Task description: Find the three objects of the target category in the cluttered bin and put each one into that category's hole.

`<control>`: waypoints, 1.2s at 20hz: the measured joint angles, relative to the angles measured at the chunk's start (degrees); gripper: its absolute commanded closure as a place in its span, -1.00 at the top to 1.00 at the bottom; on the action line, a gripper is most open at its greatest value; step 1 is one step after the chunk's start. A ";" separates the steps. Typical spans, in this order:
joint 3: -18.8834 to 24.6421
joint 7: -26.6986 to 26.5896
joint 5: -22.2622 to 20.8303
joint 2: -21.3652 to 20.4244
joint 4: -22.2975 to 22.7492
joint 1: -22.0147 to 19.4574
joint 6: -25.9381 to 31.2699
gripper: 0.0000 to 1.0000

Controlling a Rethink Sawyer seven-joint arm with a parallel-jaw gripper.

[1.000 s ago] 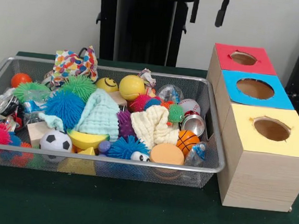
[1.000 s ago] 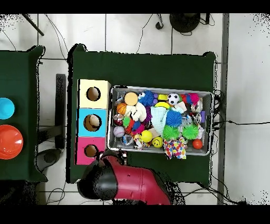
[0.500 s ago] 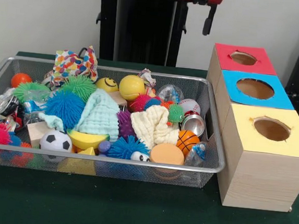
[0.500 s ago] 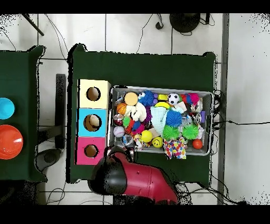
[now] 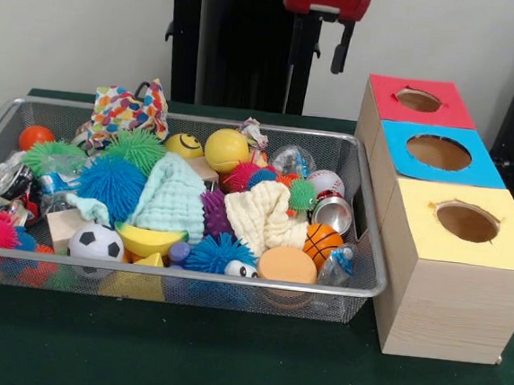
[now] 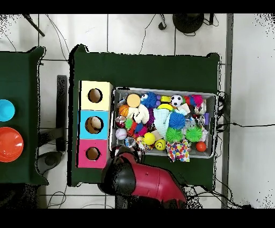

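Hanging above the silver wire-mesh bin (image 5: 357, 287) of toys, your claw (image 5: 324, 47) showed two empty fingers apart.

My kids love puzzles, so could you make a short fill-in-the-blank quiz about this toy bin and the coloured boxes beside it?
1. The silver wire-mesh bin sits on a dark ____ tablecloth.
2. Of the three wooden boxes, the blue-topped box stands between the red-topped box and the ____-topped one.
3. The black-and-white ball is patterned like a ____.
4. Each box top has one round ____.

Missing words: green; yellow; soccer ball; hole
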 measured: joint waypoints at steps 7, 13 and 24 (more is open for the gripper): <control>0.03 0.00 0.01 1.56 -0.01 -0.18 -2.32 1.00; 0.04 0.00 0.01 2.95 -0.01 -0.15 -3.53 1.00; 0.06 0.00 0.02 5.64 -0.26 1.31 -5.74 1.00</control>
